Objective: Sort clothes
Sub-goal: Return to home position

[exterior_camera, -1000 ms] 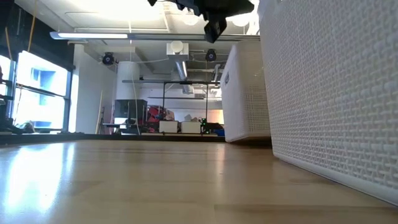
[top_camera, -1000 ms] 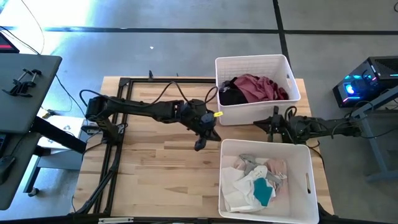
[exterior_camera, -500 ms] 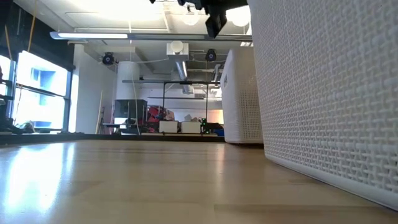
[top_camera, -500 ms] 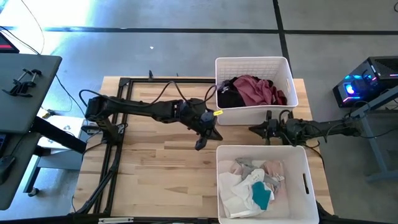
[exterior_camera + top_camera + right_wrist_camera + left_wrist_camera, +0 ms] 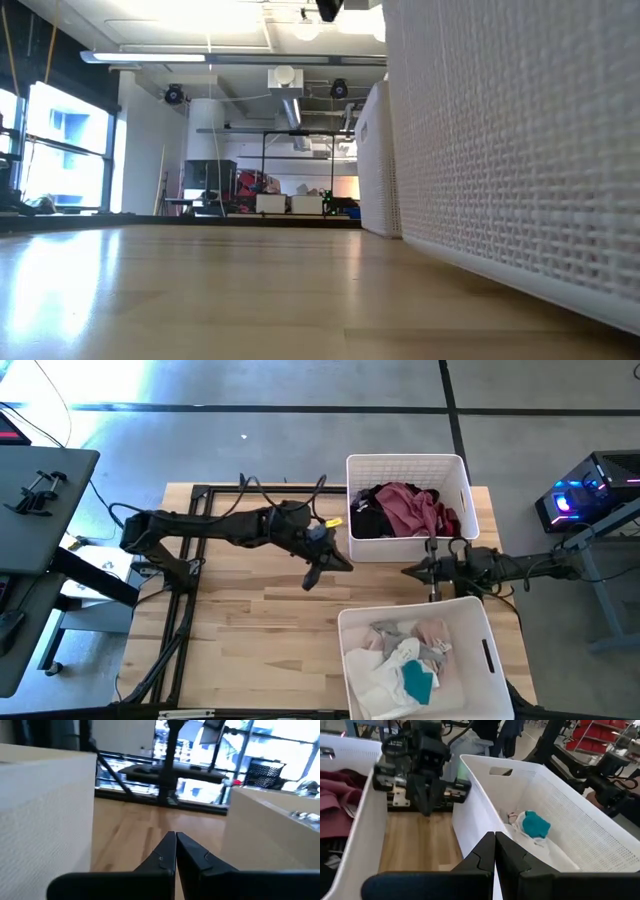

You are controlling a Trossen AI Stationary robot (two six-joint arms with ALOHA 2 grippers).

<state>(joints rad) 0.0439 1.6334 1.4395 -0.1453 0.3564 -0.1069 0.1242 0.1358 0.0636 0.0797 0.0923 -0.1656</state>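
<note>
white, pink, grey and teal fabric garments (image 5: pixel 410 660) are lying in the near white plastic bin (image 5: pixel 344 660). the right gripper (image 5: pixel 408 570), fingers (image 5: pixel 165 854) closed empty, is sitting between both bins; the left gripper (image 5: pixel 308 580), likewise closed, is hanging over the wooden tabletop (image 5: pixel 250 620). maroon and black garments (image 5: pixel 405 505) are filling the far bin (image 5: pixel 405 468).

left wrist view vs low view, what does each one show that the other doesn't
Left wrist view only: the teal garment inside one white bin, maroon clothes in the other bin, and the right gripper, shut, over the gap between them. Low view only: the window and ceiling light behind. Both: the bins' mesh walls and the wooden table.
</note>
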